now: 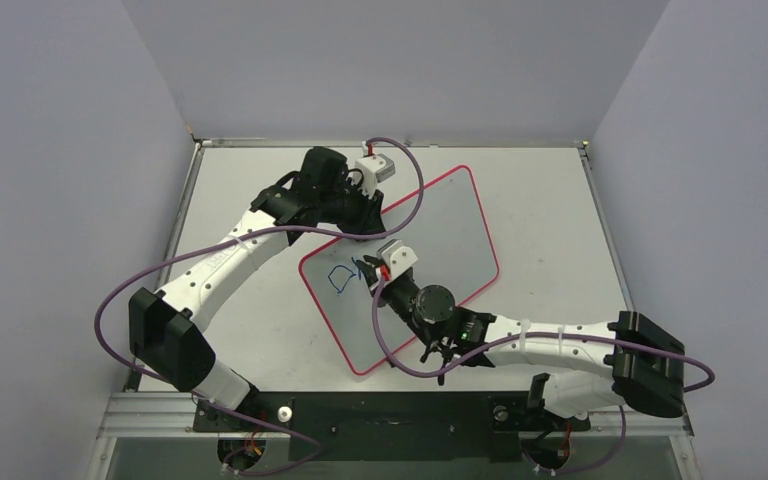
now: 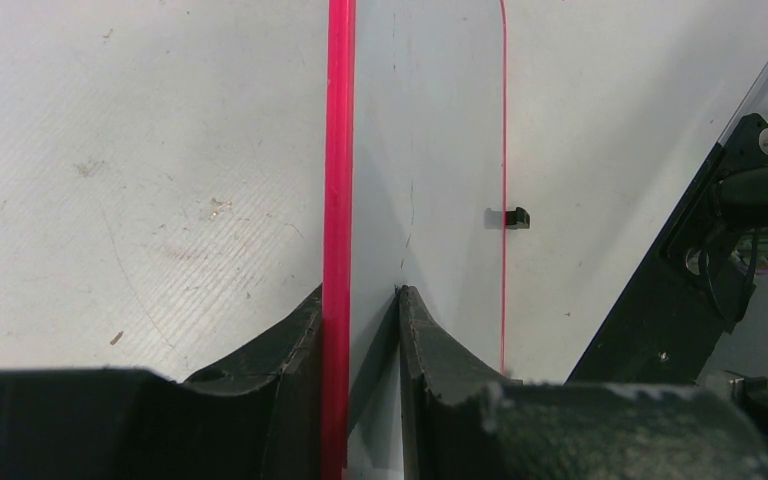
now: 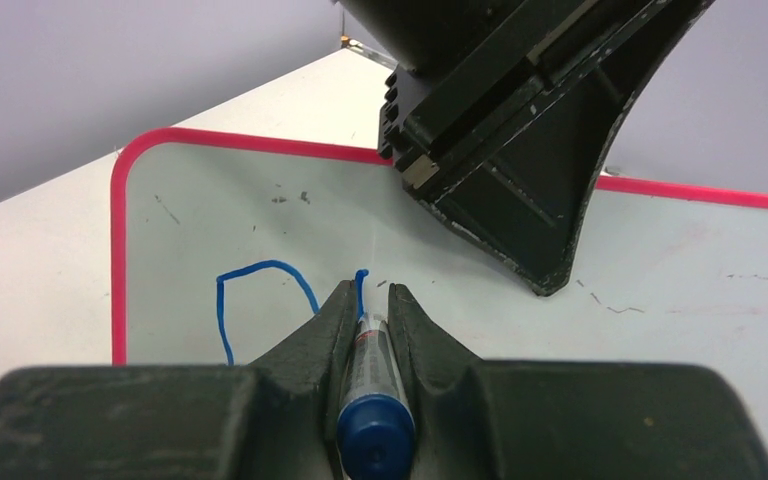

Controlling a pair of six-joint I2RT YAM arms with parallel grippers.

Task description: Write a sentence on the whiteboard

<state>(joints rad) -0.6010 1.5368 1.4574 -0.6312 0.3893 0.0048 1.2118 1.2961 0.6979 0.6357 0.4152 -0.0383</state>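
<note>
Top external view: the board [image 1: 445, 225] is held tilted above the table [image 1: 550, 200] at the centre, with its long axis running from 8 to 2 o'clock. The blue writing [image 1: 341, 278] sits near the board's 9 o'clock corner and is so far one looped D shape plus a short stroke. The right gripper [image 1: 375, 272] is just at 3 o'clock of the writing. The left gripper [image 1: 363, 230] holds the board's 11 o'clock long edge.

Right wrist view: the right gripper [image 3: 370, 290] is clamped on a marker [image 3: 375, 432]. The blue cap end points at the camera and the tip is at 12 o'clock, on the board [image 3: 660, 260]. The short stroke rises just beyond the tip, and the loop [image 3: 260, 268] lies at 10 o'clock of the jaws.

Left wrist view: the left gripper [image 2: 360, 295] has its jaws a little apart, astride the red rim [image 2: 338, 150]. One finger is against the rim's outer side. The other rests on the board [image 2: 425, 150]. A black clip [image 2: 512, 217] sits on the far rim at 2 o'clock.
</note>
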